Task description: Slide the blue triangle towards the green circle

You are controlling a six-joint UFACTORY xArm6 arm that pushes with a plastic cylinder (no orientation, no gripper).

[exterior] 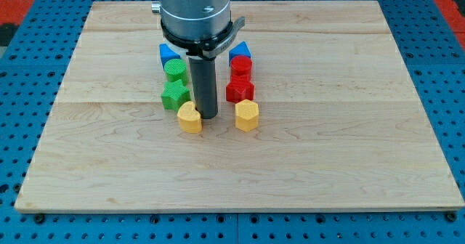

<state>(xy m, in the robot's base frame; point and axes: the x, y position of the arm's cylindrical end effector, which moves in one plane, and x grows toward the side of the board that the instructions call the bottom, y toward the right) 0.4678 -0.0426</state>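
Board point(363, 164): wooden, on a blue perforated surround; eight blocks are grouped in two columns at the far centre
Left column, far to near: blue block point(169, 53), green circle point(175, 71), green star point(174, 96), yellow heart point(189, 118)
Right column, far to near: blue triangle point(240, 52), red circle point(241, 67), red star point(240, 90), yellow hexagon point(247, 115)
My tip point(207, 118): set down between the columns, just right of the yellow heart, possibly touching it; no fingers are fitted, so no opening or hold is reported
Task block: the blue triangle is seen at the far end of the right column, apart from the green circle
Step in hand: approach judged not yet made; the triangle is untouched
Next move: the tip is to be brought round to the triangle's right side, then a leftward push is called for, angled slightly near
Risk: the red circle may be dragged along
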